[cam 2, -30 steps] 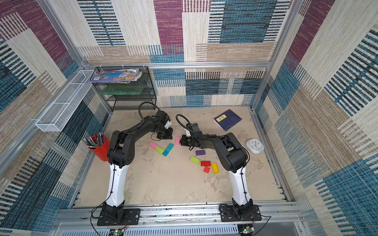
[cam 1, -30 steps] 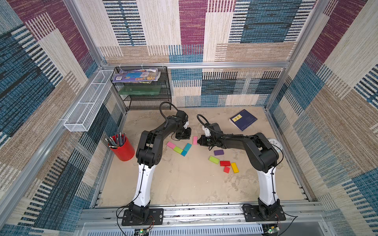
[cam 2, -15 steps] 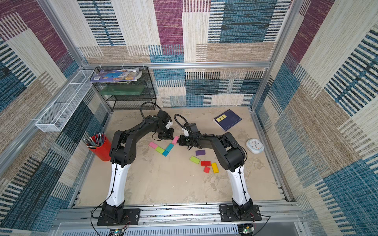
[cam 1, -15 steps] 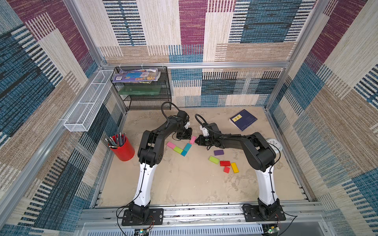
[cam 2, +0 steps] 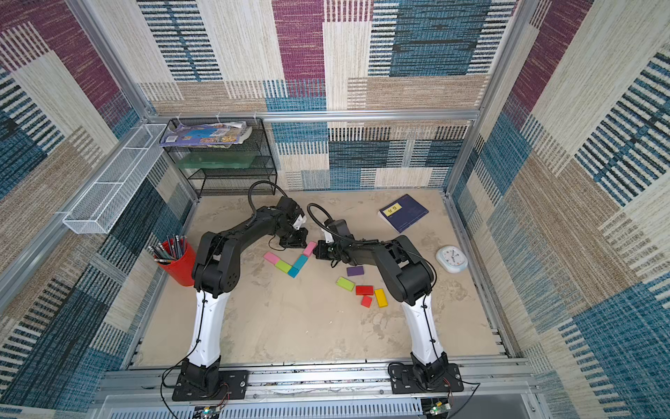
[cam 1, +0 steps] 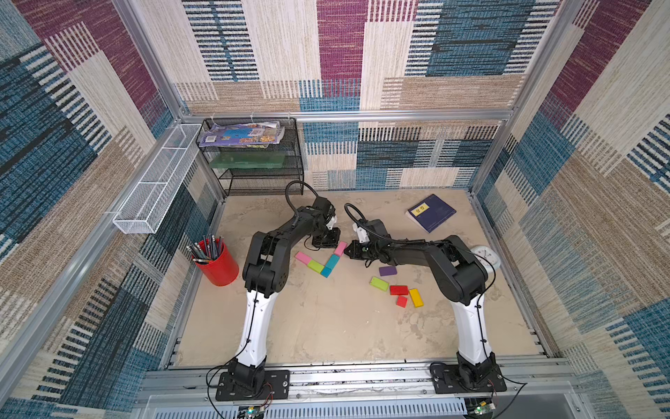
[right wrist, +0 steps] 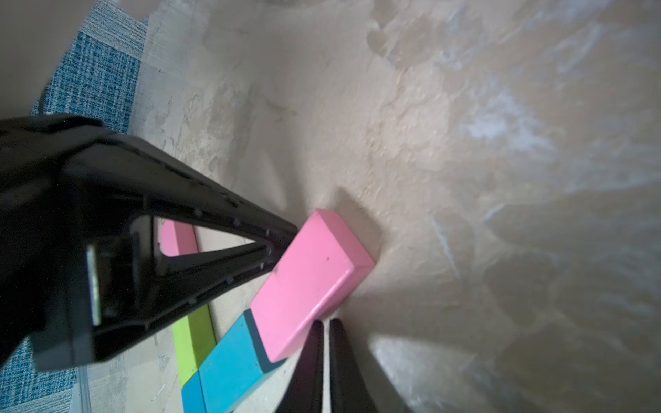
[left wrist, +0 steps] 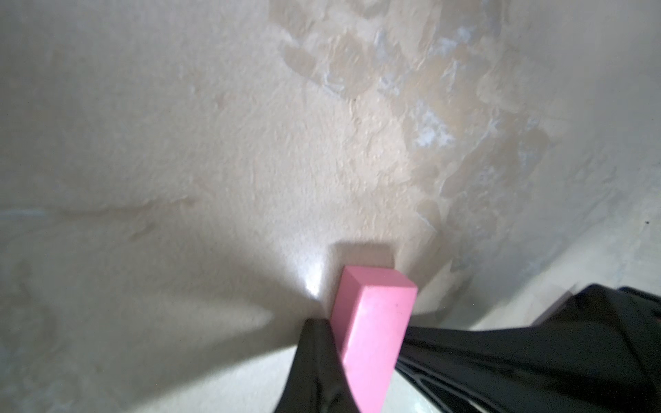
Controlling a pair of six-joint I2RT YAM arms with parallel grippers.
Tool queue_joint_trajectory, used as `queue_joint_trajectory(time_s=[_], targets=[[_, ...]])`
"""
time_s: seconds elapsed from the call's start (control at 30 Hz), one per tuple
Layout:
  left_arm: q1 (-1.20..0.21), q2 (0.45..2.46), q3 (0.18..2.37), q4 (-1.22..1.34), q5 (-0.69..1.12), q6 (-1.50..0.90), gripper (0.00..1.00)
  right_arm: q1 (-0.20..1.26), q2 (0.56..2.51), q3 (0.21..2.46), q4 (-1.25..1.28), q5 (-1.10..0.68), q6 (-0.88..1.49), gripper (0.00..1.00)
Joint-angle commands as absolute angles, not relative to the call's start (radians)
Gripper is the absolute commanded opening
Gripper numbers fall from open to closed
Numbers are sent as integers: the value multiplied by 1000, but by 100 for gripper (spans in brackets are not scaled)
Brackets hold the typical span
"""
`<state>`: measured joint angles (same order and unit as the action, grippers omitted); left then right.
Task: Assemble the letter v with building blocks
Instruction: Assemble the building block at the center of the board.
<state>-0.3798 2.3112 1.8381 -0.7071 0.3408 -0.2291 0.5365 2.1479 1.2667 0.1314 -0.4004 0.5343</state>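
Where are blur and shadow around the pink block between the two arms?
Left wrist view: pink block sharp, floor soft, bright spot beside it. Right wrist view: dark shadow beside the block, floor smeared. Both top views: sharp, evenly lit.

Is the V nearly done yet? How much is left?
Nearly. Done: a pink block, a lime green block and two teal blocks form one arm, the point and the start of the other arm. In hand: the second pink block lies at that arm's top, both the left gripper and right gripper shut and against its sides. Left: probably just lining it up with the teal and backing off.
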Motion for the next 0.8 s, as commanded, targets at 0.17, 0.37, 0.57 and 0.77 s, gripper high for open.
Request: queue_joint_trajectory(time_s=[0.17,0.37,0.57,0.77], targets=[[-383,2319,1819,-767,343,-197,3,547,2152,1241,66,-380,535,11],[-383,2318,1812,-766,347,-197,2,550,2146,1225,76,-380,542,11],[-383,2312,1791,-765,345,-200,1,550,2140,1208,82,-373,544,11],[-383,2315,1788,-763,339,-197,1,543,2131,1185,93,-367,550,12]])
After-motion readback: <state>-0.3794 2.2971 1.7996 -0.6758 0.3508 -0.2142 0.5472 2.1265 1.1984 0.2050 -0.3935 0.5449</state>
